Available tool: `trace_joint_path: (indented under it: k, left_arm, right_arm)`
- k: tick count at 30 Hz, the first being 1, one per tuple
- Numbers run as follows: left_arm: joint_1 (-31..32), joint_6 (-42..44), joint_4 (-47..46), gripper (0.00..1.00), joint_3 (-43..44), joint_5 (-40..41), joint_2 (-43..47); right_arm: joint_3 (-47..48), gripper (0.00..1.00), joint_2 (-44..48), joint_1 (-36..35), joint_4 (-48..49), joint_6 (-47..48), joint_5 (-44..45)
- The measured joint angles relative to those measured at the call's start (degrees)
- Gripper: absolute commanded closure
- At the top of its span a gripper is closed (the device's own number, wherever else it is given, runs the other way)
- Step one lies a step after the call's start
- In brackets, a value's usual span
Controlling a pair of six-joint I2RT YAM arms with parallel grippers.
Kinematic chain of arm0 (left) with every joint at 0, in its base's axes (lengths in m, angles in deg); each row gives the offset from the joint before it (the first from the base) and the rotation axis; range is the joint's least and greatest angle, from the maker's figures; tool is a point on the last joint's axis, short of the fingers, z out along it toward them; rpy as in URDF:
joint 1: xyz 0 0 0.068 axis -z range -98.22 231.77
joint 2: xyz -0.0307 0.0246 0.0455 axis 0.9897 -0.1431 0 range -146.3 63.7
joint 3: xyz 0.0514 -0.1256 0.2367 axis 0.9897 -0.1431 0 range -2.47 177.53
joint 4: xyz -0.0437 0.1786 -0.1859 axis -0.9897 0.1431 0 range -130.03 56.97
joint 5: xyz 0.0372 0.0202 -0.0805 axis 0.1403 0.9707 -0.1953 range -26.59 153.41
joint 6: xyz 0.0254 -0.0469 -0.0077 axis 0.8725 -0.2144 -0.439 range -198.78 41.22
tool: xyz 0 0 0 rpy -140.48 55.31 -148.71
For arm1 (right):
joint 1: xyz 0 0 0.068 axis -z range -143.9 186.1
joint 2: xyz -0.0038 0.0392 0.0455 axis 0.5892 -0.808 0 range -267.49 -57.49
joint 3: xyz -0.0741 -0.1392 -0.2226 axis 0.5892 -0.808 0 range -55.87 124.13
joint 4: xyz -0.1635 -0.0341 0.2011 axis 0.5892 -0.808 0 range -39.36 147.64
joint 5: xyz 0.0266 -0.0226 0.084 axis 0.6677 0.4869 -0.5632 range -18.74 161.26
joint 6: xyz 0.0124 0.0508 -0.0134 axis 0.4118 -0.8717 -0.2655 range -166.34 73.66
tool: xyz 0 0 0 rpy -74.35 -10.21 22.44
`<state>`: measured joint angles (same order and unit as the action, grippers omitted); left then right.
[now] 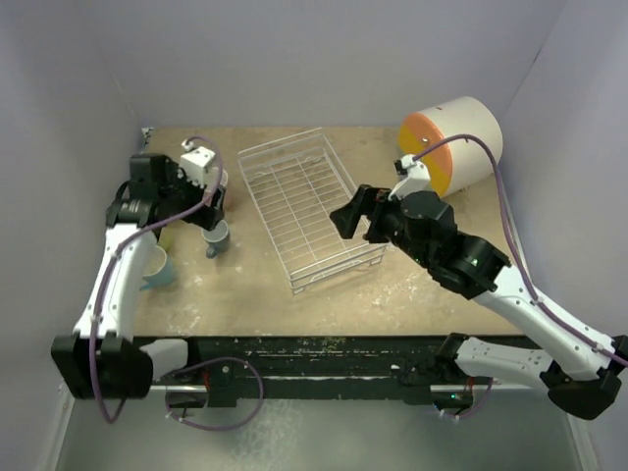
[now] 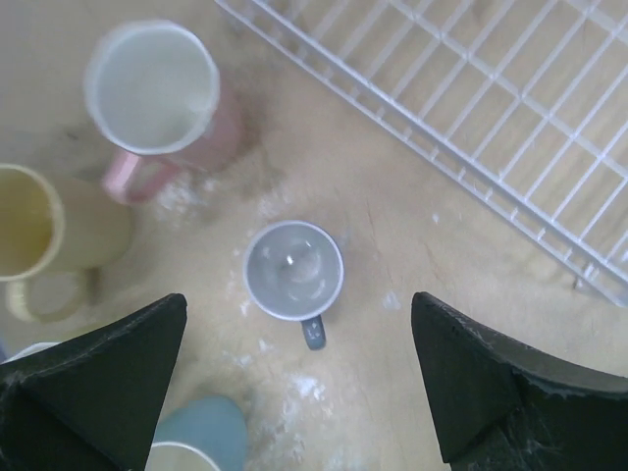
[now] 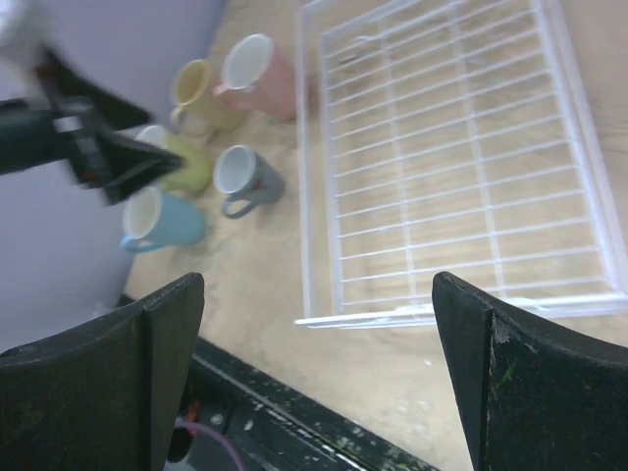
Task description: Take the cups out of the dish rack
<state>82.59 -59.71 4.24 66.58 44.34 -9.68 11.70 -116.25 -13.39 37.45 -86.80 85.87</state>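
The dish rack (image 1: 304, 206), a white wire basket, lies mid-table with no cup in it. Five cups stand on the table to its left: pink (image 3: 260, 74), cream-yellow (image 3: 201, 93), lime green (image 3: 186, 167), grey-blue (image 3: 245, 177) and light blue (image 3: 157, 218). My left gripper (image 2: 297, 329) hangs open straight above the grey-blue cup (image 2: 292, 272), which stands upright and free between the fingers' line of sight. Pink (image 2: 157, 93) and cream-yellow (image 2: 39, 231) cups sit beyond it. Over the rack's near right corner, my right gripper (image 3: 316, 294) is open and holds nothing.
A round cream-and-orange drawer unit (image 1: 451, 142) lies at the back right. The black front rail (image 1: 324, 358) runs along the near table edge. Walls close in on the left, back and right. The left arm (image 1: 128, 255) covers part of the cup cluster from above.
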Motion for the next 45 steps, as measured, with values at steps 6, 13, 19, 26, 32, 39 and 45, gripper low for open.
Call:
trace_joint_path:
  k: [6, 13, 19, 26, 32, 39, 45]
  left_arm:
    - [-3.52, -6.36, -19.58, 0.01, -18.49, -2.21, 21.90]
    - [-3.41, -10.03, -36.37, 0.01, -40.57, -2.08, 21.53]
    - [-3.89, -10.54, -41.51, 0.01, -47.98, -1.60, 22.99]
    - [-4.35, -11.21, -48.68, 0.02, -51.91, 0.02, 28.72]
    - [-4.70, -14.82, -49.70, 0.03, -54.95, 8.61, 29.14]
    - [-4.87, -15.52, -54.45, 0.02, -61.29, 9.09, 37.07]
    - [-4.87, -15.65, -55.65, 0.01, -65.35, 9.38, 44.52]
  right_arm:
    - [-0.07, 0.00, 5.05, 0.02, -9.29, -2.19, 14.12]
    - [-8.26, 0.00, 17.29, 0.02, -12.57, -7.10, 29.07]
    - [-15.63, 0.00, 24.72, 0.02, -12.52, -9.18, 36.98]
    - [-16.44, 0.00, 19.89, 0.02, -14.71, -12.15, 40.52]
    - [-16.98, 0.00, 17.99, 0.02, -14.62, -13.60, 40.79]
    - [-18.47, 0.00, 19.98, 0.02, -14.21, -15.13, 40.79]
    - [-20.57, 0.00, 22.51, 0.02, -13.66, -15.76, 41.18]
